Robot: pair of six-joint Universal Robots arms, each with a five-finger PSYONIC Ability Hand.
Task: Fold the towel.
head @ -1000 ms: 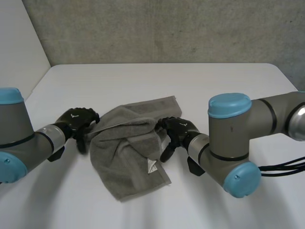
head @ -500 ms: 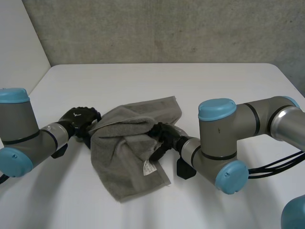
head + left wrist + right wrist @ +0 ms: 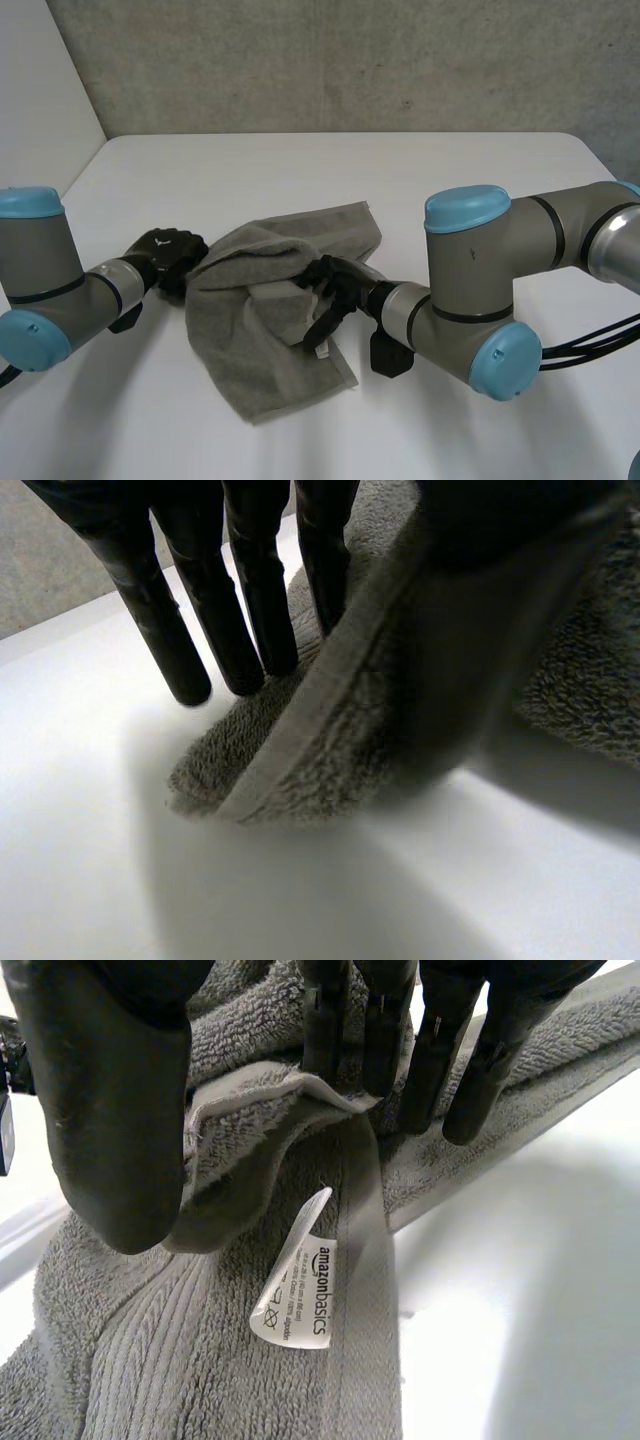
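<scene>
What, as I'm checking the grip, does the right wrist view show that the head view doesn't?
Right wrist view: the print on the white fabric label, and the right hand pinching a hem fold of the grey terry towel. Head view: the left hand on the towel's opposite edge and the grey wall behind. Both: towel, label and right hand.

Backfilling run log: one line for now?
left robot hand: pinches grey towel edge | right robot hand: pinches edge by label | fold: unfinished

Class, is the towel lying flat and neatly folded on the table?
No, the towel lies crumpled in uneven folds on the white table.
</scene>
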